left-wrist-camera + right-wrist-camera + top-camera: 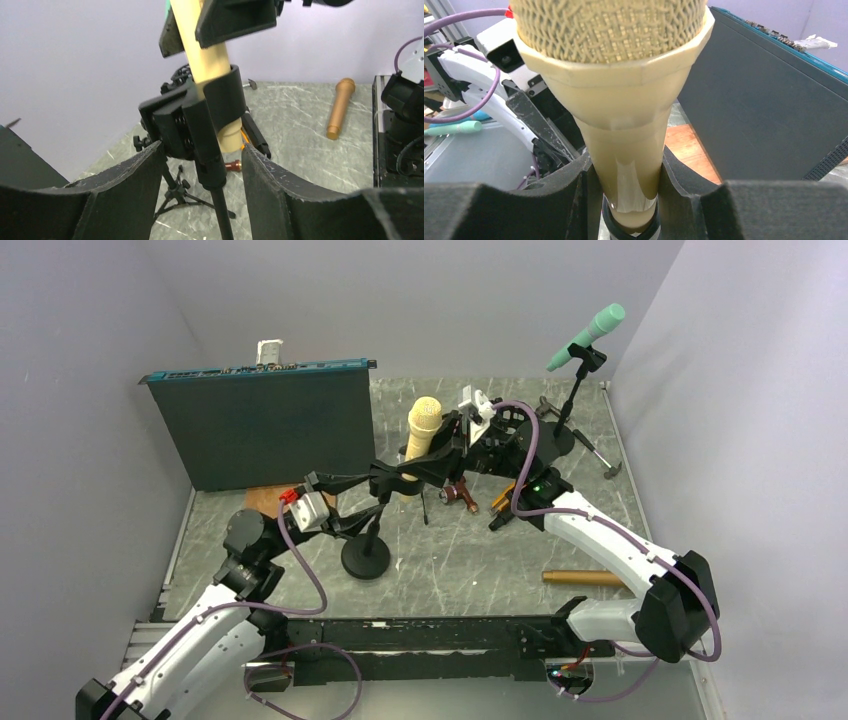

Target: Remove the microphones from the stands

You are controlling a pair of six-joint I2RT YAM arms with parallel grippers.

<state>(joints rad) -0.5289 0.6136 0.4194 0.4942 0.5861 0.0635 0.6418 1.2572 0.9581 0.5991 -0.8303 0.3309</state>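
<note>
A cream microphone [423,425] stands tilted in the black clip [220,100] of a stand with a round base [365,560]. My right gripper [455,445] is shut on the microphone's body [624,125] just above the clip, with foam pads pressed against both sides [624,165]. My left gripper [385,485] is part open around the stand's clip block, not gripping it. The left gripper's two fingers [201,147] sit on either side of the block, above the pole [222,210]. The microphone's tail end pokes out below the clip. Its head fills the top of the right wrist view.
A green microphone [590,335] sits on a second stand [570,420] at the back right. A copper microphone [585,578] lies on the table at the right. A dark rack panel [260,425] stands at the back left, with a wooden board [262,498] beside it. Orange-handled tools [500,505] lie under the right arm.
</note>
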